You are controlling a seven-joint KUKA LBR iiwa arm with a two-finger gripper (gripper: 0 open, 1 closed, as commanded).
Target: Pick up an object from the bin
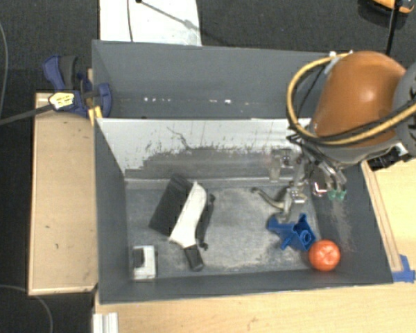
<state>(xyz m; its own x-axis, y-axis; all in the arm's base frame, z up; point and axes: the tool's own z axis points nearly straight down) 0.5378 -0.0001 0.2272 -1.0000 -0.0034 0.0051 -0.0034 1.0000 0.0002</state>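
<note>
The claw (295,207) is held right over a blue plastic piece (292,233) near the bin's (215,286) front-right corner. Its state, apart or together, cannot be told.

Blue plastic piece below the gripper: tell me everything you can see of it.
The small, bright blue plastic piece is angular, with a hollow, ring-like end on its right. It lies on the floor of the grey metal bin, towards the right front. The gripper is directly over its upper end and hides part of it. A round orange-red ball sits by its lower right; whether the two touch is unclear.
</note>
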